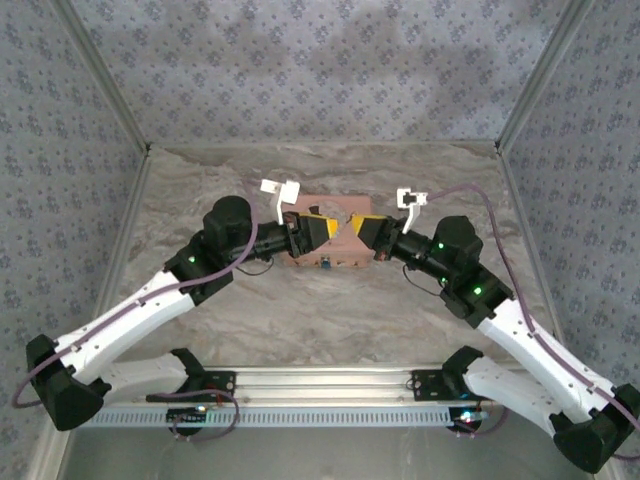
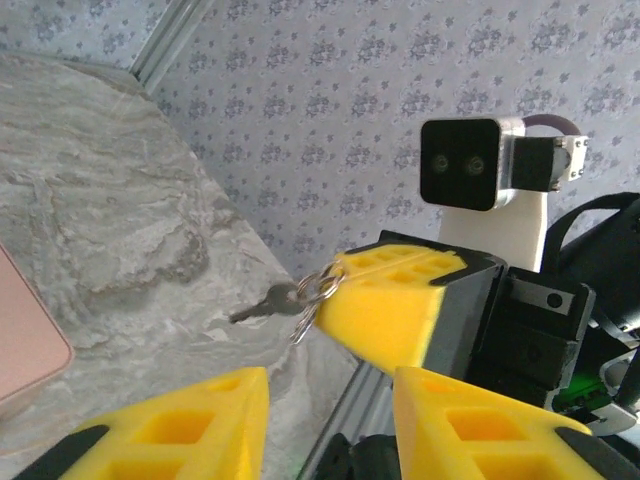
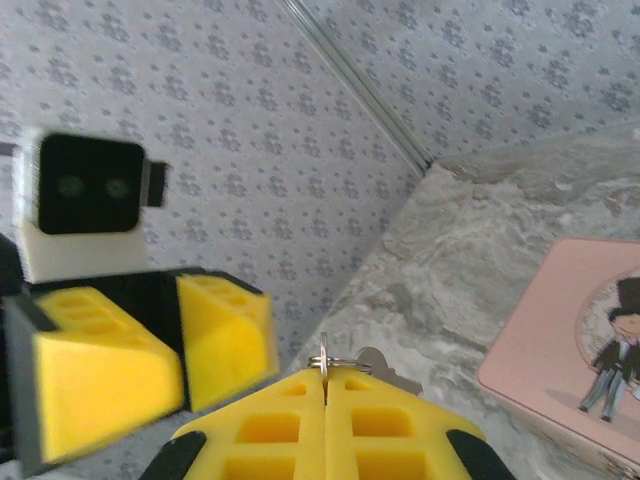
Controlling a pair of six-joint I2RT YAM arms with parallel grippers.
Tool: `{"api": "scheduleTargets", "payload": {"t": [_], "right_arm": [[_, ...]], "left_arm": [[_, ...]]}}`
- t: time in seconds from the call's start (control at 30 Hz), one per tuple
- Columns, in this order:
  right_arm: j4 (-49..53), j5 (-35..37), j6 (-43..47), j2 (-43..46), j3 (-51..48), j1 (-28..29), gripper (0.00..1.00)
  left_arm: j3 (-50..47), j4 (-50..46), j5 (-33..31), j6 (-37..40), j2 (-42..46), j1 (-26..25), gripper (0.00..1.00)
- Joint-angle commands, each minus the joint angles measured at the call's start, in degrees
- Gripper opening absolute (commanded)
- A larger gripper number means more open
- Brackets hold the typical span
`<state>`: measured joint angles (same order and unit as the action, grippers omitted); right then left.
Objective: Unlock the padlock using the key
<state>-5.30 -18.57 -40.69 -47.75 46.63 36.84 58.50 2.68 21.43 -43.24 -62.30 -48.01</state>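
The right tool [image 3: 325, 382], pinched shut on the key [image 3: 380, 365] by its ring [image 3: 338, 361], holds it above the worktop [image 3: 450, 270] just short of the left tool [image 2: 325, 390], jaws parted and empty.

pink box [image 2: 25, 340] cut by frame edge | key [image 3: 380, 368] part hid behind right pincer [image 3: 325, 388] | teeth too sm

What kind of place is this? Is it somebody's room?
Probably a small robot test booth, not a home: patterned walls close around a marble-look table, and two robot arms sit on a metal rail.
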Motion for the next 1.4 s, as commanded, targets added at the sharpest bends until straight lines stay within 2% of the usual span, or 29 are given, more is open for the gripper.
{"api": "scheduleTargets", "payload": {"t": [0.0,0.13,0.3,0.57,0.97,1.17,1.37], "right_arm": [[-5.66,-1.69,-3.74,1.33,-0.65,-0.35,0.0],[-8.29,-1.89,-5.83,1.46,-1.36,-0.28,0.0],[-9.73,-2.44,-7.07,1.43,-2.27,-0.2,0.0],[-11.3,-3.05,-7.91,1.54,-2.56,-0.23,0.0],[-12.64,-3.85,-8.99,1.8,-2.86,-0.22,0.0],[-12.89,-4.2,-9.37,1.96,-3.35,-0.23,0.0],[-12.63,-4.24,-9.48,2.39,-3.65,-0.48,0.0]], "left_arm": [[-1.02,4.83,3.17,-1.0,-0.38,-0.23,0.32],[-1.28,9.02,5.46,-2.7,-2.42,-0.32,0.27],[-2.14,13.86,6.55,-3.7,-2.65,-0.32,0.36],[-2.24,16.15,7.56,-4.76,-3.57,-0.31,0.35],[-1.2,18.05,8.58,-5.54,-5.22,-0.59,0.2],[-1.45,17.93,7.17,-5.17,-4.59,-0.66,0.24],[-2.07,18.38,6.53,-4.91,-3.6,-0.64,0.19]]}}
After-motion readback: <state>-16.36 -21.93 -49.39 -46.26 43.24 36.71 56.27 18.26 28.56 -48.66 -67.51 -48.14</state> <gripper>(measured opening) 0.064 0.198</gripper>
